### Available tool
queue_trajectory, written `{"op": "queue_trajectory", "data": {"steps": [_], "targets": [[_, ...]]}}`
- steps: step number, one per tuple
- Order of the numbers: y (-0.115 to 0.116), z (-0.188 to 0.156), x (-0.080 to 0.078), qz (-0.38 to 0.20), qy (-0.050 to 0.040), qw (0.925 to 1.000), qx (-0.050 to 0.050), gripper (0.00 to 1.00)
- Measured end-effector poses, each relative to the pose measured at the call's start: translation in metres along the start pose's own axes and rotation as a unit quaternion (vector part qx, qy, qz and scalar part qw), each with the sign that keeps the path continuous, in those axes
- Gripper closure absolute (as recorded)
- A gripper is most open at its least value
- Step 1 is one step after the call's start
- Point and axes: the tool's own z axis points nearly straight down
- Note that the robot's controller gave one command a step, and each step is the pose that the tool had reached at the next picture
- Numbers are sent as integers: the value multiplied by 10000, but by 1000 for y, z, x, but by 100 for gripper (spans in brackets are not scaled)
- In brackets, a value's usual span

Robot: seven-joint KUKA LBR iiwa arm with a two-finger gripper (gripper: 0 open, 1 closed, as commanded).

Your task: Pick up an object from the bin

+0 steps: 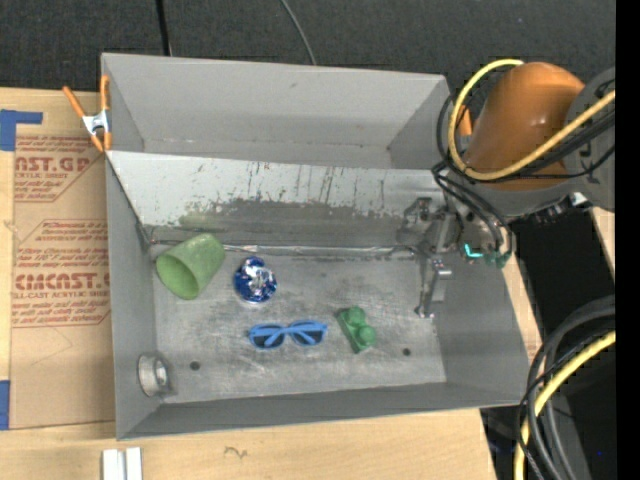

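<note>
Five loose things lie on the floor of the bin [270, 108], well apart from one another.

1. Position. The gripper [428, 306] hangs at the 3 o'clock side of the floor, close to the right wall and over bare metal. Nothing can be seen in its grasp. Whether it is released or clenched cannot be told from where I stand.
2. Nearest thing. A small green lumpy toy [355, 330] lies at about 8 o'clock from the gripper, near it but apart.
3. Other things.
   - The blue sunglasses [288, 335] sit at 6 o'clock of the floor.
   - A blue-and-white ball [254, 280] and a green cup [190, 264], tipped on its side, sit toward 9 o'clock.
   - A small metal ring [153, 373] sits in the 7 o'clock corner.

Probable faults from here:
- A straight descent would likely close on bare floor, since nothing lies beneath the gripper.
- The right wall is close, so a sideways correction toward 3 o'clock risks a scrape.
- The green toy looks small and rounded. An off-centre approach could nudge it away or let it squirt out.
- The ball would probably roll if touched.
- The sunglasses lie flat and thin, so they would be hard to get hold of.
</note>
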Motion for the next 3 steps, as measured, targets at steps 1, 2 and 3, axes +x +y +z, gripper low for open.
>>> {"op": "queue_trajectory", "data": {"steps": [1,2,3], "targets": [[44,112,4,-229,1,9997,6,0],[77,123,60,-1442,-86,9895,13,0],[159,123,34,-2190,-60,9757,-1,0]]}}
